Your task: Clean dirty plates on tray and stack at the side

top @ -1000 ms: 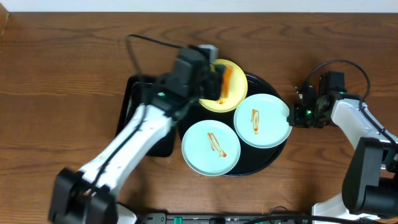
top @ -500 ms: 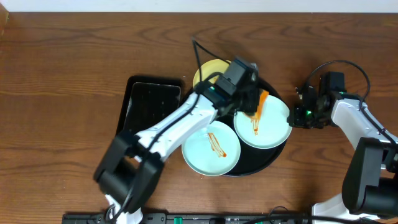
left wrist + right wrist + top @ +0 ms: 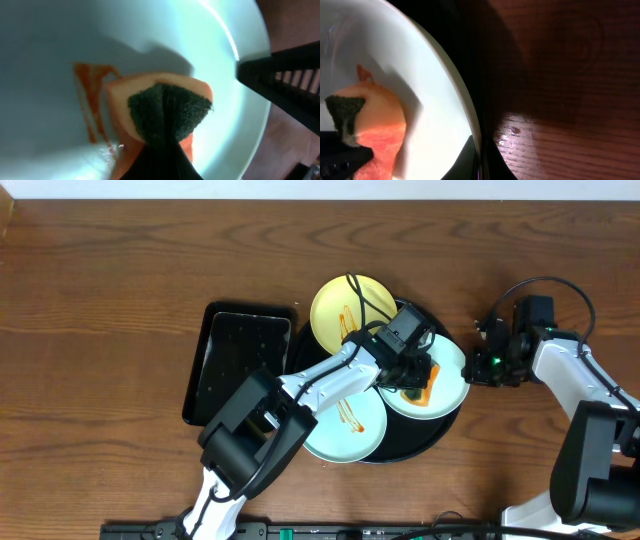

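Three plates: one yellow plate (image 3: 340, 315) overhanging the round tray's (image 3: 428, 436) far-left rim, one mint-blue plate (image 3: 452, 360) on its right half, another (image 3: 360, 432) on its near-left. One sponge (image 3: 425, 388) over its right half. One rectangular tray (image 3: 235, 365) left of it. Two arms, left (image 3: 320, 380) and right (image 3: 565, 370).

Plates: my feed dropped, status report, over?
Left gripper shut on sponge, down on a blue plate. Right gripper shut at that plate's edge. Sauce streak not wiped off. Nothing blocking.

Glossy blk tray (image 3: 425, 442), smooth shiny plates (image 3: 360, 435); rough scrub-pad sponge (image 3: 167, 112), polished wood tbl (image 3: 100, 280)
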Tool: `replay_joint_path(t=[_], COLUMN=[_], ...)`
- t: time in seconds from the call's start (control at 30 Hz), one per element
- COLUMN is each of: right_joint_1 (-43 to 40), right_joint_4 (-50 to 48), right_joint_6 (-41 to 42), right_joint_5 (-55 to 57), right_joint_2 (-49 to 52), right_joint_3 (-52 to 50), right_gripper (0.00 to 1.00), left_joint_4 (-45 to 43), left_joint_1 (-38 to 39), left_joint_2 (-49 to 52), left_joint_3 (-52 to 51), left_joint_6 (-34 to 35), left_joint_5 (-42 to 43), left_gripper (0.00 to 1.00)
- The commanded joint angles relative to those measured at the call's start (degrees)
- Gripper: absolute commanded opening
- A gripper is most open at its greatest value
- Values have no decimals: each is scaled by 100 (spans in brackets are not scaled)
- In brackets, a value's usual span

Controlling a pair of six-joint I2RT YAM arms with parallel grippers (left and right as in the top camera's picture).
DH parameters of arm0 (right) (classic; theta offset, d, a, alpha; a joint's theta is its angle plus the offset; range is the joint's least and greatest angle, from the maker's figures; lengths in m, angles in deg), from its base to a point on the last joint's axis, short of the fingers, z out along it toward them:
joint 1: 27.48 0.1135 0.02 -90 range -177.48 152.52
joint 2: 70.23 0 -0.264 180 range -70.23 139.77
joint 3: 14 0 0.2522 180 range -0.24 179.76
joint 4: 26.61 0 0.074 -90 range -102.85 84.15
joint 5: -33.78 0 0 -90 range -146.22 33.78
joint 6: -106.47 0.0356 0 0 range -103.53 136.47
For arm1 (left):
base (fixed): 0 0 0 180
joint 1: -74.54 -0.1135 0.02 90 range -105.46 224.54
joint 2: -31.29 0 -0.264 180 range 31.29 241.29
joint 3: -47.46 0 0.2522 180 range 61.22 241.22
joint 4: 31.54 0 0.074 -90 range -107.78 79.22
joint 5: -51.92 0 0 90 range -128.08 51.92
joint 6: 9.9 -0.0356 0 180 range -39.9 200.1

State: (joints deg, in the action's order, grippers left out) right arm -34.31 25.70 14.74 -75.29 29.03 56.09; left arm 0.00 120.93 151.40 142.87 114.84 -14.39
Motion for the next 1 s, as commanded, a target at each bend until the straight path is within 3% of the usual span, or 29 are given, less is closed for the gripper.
replay_joint_path(t=[0.0,0.13,0.47,0.67,0.97], right_joint_1=[-15,-15,-15,-15,-15], right_joint_4=[92,153,240,238,243], right_joint_6=[42,79,212,214,214], right_joint_5=[317,422,717,678,678], right_joint_2=[146,146,146,146,146], right_joint_3=[-90,-90,-90,-90,-90], right_gripper=[1,1,1,1,1], left_joint_4=[343,702,723,127,-601], left_joint_1=[-42,-164,-240,-238,-166], left_joint_2=[116,90,-723,-1043,-496], left_joint_3=[120,122,122,120,120], left_joint_6=[52,55,-153,-280,-422], left_joint_5=[-1019,-1451,-1432,-1296,-1213], left_gripper=[8,8,8,7,7])
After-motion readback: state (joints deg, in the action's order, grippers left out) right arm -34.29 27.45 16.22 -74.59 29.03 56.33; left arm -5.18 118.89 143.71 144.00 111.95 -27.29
